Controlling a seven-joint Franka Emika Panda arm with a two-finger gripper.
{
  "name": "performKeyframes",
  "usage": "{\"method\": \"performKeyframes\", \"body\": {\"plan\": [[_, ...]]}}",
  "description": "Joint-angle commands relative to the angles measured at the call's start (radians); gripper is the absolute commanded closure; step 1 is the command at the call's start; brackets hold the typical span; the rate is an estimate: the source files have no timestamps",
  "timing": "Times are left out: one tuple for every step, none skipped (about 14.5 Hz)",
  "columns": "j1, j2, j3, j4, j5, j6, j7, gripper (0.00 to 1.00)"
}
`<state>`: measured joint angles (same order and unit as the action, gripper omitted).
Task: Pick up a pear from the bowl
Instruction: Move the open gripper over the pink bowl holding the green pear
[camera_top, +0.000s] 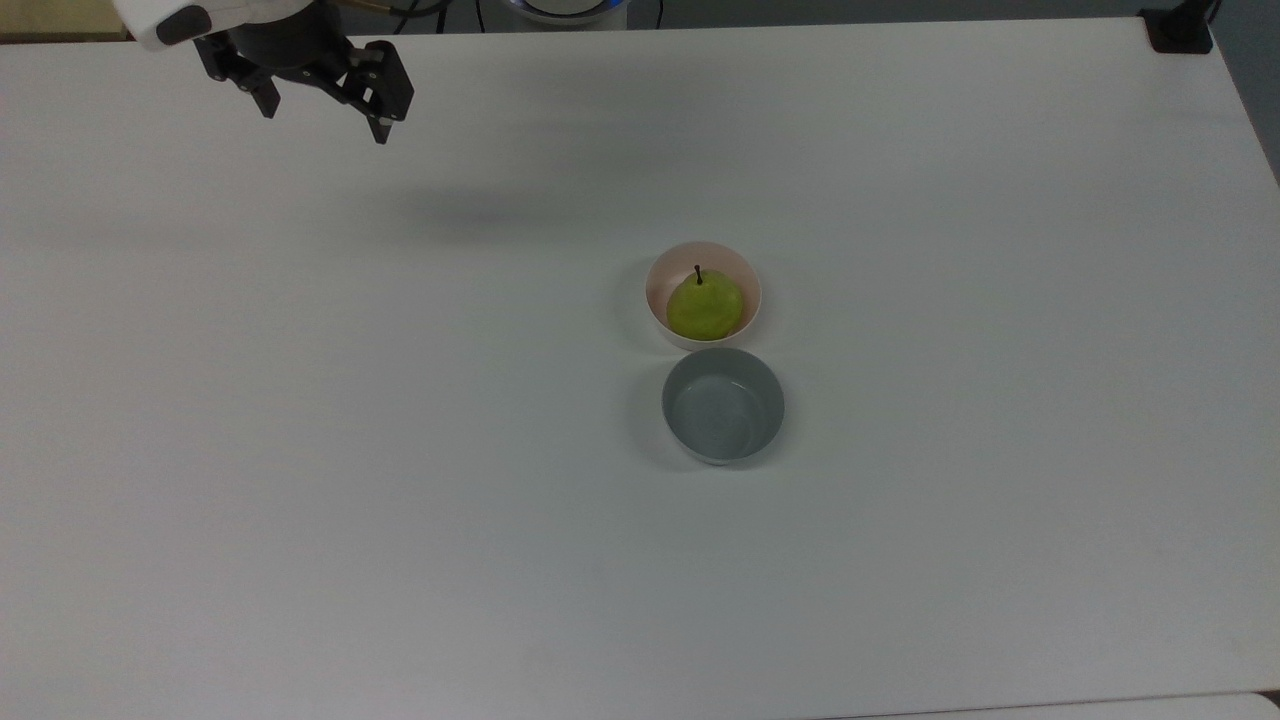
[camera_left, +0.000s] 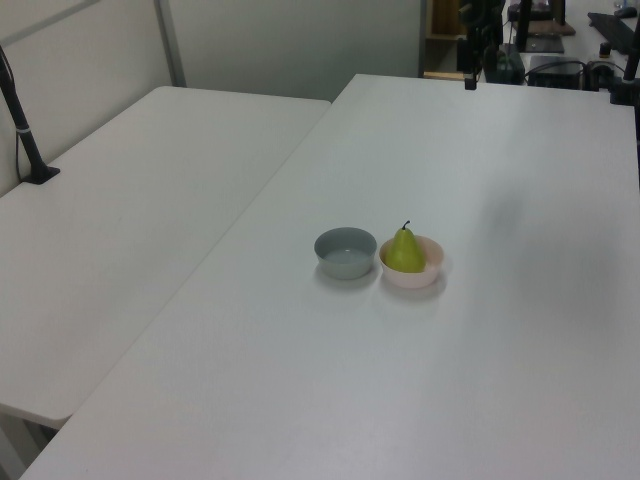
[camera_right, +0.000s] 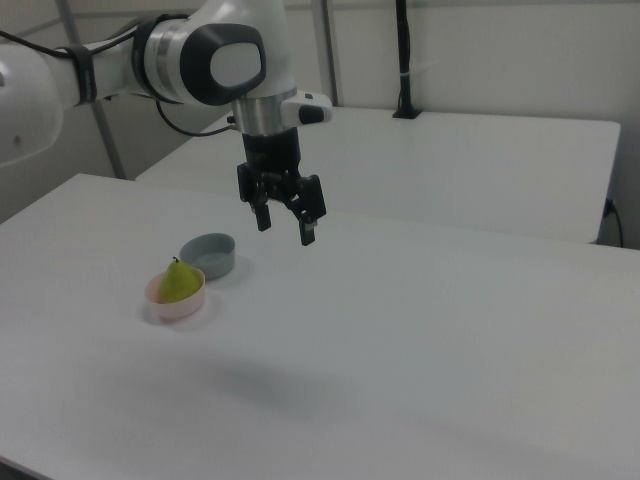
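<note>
Top view: the black two-finger gripper (camera_top: 322, 108) hangs empty with fingers spread at ten o'clock, well apart from the small yellow-green pear (camera_top: 705, 306), which sits stem-up in the pale pink round bowl (camera_top: 661, 278) touching a grey bowl (camera_top: 723, 405); approach, descent, grasp and lift all appear to remain

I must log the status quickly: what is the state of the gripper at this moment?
Gripper: open, holding nothing, up above the table; the pear sits in the bowl.
</note>
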<state>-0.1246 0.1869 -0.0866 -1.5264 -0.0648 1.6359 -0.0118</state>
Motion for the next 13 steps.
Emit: {"method": "performKeyframes", "body": {"plan": [[0.010, -0.015, 0.002, -0.009, 0.016, 0.015, -0.001, 0.00], [0.010, -0.015, 0.001, -0.008, 0.014, 0.016, 0.001, 0.00], [0.010, -0.018, 0.001, -0.009, 0.013, 0.007, 0.003, 0.00], [0.010, -0.021, 0.001, -0.009, 0.013, 0.002, 0.004, 0.00], [0.011, -0.020, 0.001, -0.009, 0.014, 0.001, 0.004, 0.00], [0.016, -0.020, 0.004, -0.011, 0.016, 0.001, 0.004, 0.00], [0.020, -0.015, 0.005, -0.011, 0.016, 0.004, 0.004, 0.00], [0.023, -0.015, 0.008, -0.011, 0.017, 0.007, 0.003, 0.00], [0.025, -0.012, 0.017, -0.009, 0.022, 0.013, 0.001, 0.00], [0.034, -0.012, 0.022, -0.009, 0.029, 0.013, 0.004, 0.00], [0.054, -0.010, 0.037, -0.008, 0.043, 0.007, 0.006, 0.00], [0.065, -0.010, 0.054, -0.009, 0.055, 0.012, 0.007, 0.00], [0.100, -0.010, 0.074, -0.009, 0.065, 0.012, 0.007, 0.00]]}}
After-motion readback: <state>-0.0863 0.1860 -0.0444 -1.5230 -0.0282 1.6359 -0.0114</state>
